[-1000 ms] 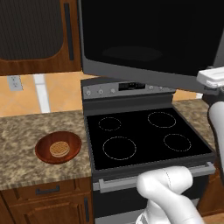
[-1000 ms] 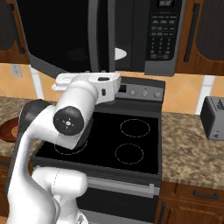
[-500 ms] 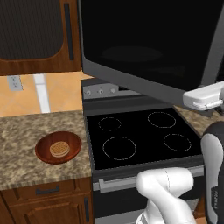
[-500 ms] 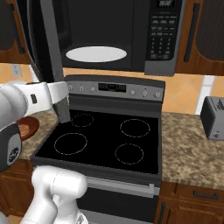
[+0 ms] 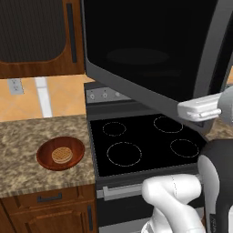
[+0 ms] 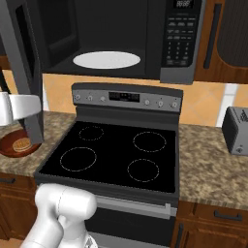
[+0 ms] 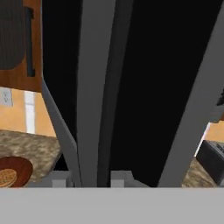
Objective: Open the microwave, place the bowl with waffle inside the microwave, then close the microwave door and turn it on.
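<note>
A speckled stone counter (image 5: 27, 145) flanks the stove (image 5: 145, 141); the bowl (image 5: 60, 153) with its waffle (image 5: 61, 154) sits there, light, rigid, best gripped at the rim. The right base view shows the microwave (image 6: 121, 38) gaping, door (image 6: 22, 63) swung left. In the hand view the gripper (image 7: 89, 177) straddles the door handle (image 7: 94, 87), apparently clamped on it.

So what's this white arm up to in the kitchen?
The white arm's end effector is at the long grey handle of the dark grey microwave door, which stands swung open. The white round turntable inside is bare. The reddish-brown bowl with the tan waffle waits on the granite counter.
</note>
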{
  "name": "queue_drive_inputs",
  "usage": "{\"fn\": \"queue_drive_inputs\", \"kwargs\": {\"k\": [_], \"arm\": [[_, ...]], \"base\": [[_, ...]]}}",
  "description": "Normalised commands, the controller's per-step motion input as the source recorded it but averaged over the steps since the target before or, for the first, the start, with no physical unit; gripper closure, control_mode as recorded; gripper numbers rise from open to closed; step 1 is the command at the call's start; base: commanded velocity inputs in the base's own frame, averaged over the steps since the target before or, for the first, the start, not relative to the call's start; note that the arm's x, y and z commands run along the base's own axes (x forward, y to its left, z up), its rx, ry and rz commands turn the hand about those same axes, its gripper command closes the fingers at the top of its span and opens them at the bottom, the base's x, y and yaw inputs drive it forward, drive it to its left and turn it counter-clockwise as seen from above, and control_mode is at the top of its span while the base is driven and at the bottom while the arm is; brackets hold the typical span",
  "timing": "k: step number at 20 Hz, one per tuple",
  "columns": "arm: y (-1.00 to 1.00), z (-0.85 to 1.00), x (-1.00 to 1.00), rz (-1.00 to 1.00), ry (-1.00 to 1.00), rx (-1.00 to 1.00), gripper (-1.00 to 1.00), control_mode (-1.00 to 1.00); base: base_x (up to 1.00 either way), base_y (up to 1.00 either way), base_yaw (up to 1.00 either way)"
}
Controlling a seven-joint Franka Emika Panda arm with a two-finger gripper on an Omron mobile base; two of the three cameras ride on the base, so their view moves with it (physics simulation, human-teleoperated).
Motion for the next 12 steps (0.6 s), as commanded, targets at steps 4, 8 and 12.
{"fn": "queue_drive_inputs", "kwargs": {"k": [4, 8, 12], "arm": [[-1.00, 0.00, -1.00, -0.02, 0.00, 0.35, -1.00, -1.00], [-0.97, 0.06, -1.00, 0.00, -0.04, 0.41, -1.00, -1.00], [-0.86, 0.17, -1.00, -0.03, -0.04, 0.39, -1.00, -1.00]], "base": [[0.00, 0.00, 0.00], [0.00, 0.00, 0.00], [0.00, 0.00, 0.00]]}}
